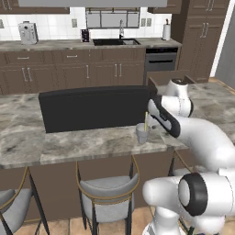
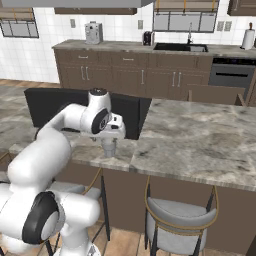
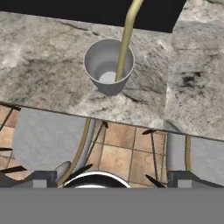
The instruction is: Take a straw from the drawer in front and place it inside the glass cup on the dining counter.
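Hovering above the cup (image 3: 108,65), my pincer (image 3: 109,177) is standing fully open and gripping nothing. I am watching the straw (image 3: 124,43) leaning inside the cup, its lower end resting on the bottom. I am judging that any low sideways retreat risks clipping the straw and tipping the cup off the counter (image 3: 43,52) edge nearby.

White arm bent forward and down, tool (image 3: 111,178) pointing downward, jaws wide apart, empty.

The straw (image 3: 125,39) top runs off the frame.
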Available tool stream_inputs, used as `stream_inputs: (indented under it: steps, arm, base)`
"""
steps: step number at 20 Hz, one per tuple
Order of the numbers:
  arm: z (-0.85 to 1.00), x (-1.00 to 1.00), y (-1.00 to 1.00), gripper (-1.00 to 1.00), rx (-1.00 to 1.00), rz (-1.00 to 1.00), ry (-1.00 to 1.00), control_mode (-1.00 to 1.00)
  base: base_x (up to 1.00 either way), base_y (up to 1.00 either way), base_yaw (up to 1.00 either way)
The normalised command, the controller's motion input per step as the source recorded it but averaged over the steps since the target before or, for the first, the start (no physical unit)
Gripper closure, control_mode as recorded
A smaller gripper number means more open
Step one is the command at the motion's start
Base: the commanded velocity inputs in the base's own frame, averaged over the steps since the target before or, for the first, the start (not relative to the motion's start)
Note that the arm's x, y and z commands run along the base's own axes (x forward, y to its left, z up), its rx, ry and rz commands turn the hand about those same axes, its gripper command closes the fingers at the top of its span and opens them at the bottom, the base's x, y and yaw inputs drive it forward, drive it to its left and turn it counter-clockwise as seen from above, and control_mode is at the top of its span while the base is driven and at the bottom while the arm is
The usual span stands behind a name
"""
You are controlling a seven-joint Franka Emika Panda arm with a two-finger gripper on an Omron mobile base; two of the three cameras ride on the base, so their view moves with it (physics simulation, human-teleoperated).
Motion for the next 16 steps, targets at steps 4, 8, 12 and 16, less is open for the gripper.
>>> stream_inputs:
  steps: [4, 8, 12, 16]
  arm:
    - [0.44, -1.0, 0.0, -1.0, -0.11, -0.12, -0.03, -1.0]
    - [0.44, -0.96, 0.0, -1.0, -0.01, -0.07, 0.0, -1.0]
    - [0.29, -0.88, 0.0, -1.0, 0.0, -0.07, 0.0, -1.0]
    - [0.28, -0.78, -0.02, -1.0, 0.0, -0.07, 0.06, -1.0]
  base:
    - [0.0, 0.0, 0.0]
    - [0.0, 0.0, 0.0]
    - [0.0, 0.0, 0.0]
    - [0.0, 0.0, 0.0]
